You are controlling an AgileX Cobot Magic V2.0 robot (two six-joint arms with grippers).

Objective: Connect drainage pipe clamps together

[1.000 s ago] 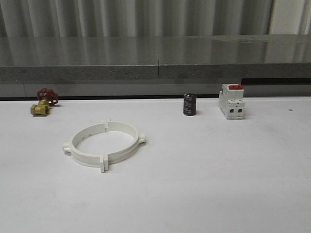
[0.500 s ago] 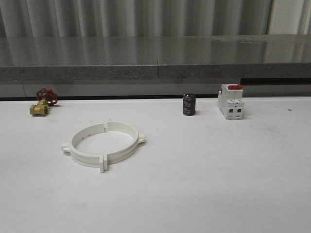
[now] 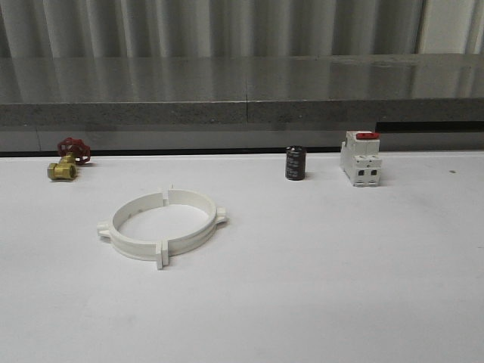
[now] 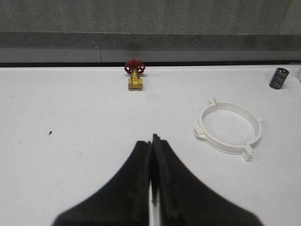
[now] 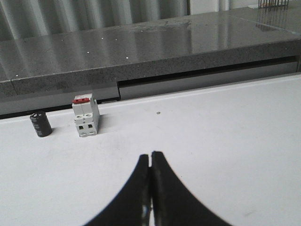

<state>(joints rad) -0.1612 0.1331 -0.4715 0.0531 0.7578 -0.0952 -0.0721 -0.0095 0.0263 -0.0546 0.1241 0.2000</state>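
The two white drainage pipe clamps lie flat on the white table, left of centre, their end tabs meeting so that they form one wide ring. The ring also shows in the left wrist view, ahead of the fingers and off to one side. My left gripper is shut with nothing in it, well short of the ring. My right gripper is shut and empty over bare table, far from the clamps.
A brass valve with a red handwheel sits at the back left. A black cylinder and a white breaker with a red switch stand at the back right. A grey stone ledge runs behind the table.
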